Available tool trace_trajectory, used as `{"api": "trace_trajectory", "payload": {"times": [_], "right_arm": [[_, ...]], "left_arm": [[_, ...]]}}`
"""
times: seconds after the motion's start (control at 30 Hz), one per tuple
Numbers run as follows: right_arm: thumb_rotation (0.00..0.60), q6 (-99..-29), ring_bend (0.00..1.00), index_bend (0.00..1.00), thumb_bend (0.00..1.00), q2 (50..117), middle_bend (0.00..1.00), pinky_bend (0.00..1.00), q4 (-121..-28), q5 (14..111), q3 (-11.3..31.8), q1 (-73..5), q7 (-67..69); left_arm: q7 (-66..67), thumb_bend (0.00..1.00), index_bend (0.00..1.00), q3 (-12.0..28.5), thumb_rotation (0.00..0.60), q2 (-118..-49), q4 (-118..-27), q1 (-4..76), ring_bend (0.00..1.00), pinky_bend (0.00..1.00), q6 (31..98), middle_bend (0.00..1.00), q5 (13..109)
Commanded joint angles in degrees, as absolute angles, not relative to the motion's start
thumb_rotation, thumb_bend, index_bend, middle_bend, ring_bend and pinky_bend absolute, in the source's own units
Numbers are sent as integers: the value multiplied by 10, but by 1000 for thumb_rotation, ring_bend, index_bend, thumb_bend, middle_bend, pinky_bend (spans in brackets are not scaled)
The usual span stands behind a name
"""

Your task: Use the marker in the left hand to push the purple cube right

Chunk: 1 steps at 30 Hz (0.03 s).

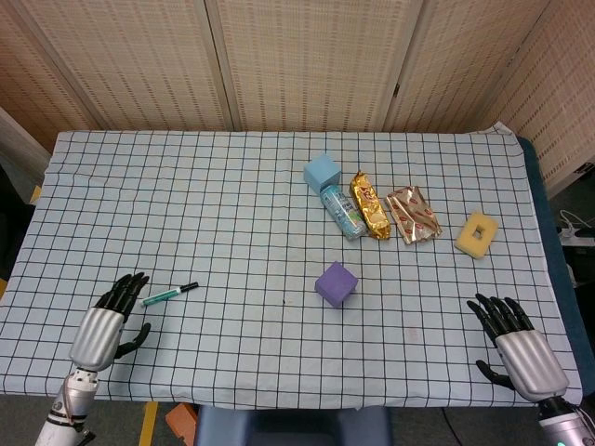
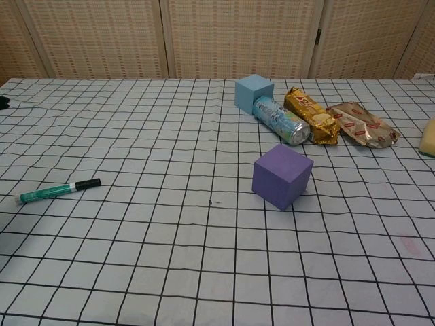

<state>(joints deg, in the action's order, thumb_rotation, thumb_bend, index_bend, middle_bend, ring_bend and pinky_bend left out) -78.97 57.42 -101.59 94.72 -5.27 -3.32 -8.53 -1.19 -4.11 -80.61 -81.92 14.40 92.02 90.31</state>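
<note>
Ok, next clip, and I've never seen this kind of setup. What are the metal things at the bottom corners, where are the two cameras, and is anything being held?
Those are a robot's two mechanical hands. The head view looks down from above; the chest view looks across the table from lower down and shows just a fingertip of the left hand, at its left edge.

The left hand and right hand are both open and hold nothing. The green marker lies loose on the checked cloth, just beyond the left hand's fingertips.

Mid-table sits the purple cube. Behind it are a light blue cube, a can on its side, a gold snack packet, a silver and red packet and a yellow sponge ring.
</note>
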Motion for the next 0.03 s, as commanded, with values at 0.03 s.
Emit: {"api": "trace_trajectory", "payload": {"times": [0.03], "right_arm": [[600, -787, 0, 0, 156, 577, 0, 0, -1016, 949, -54, -34, -91]], "left_arm": [[-47, 369, 5, -37, 600, -771, -825, 113, 49, 274, 954, 61, 916]]}}
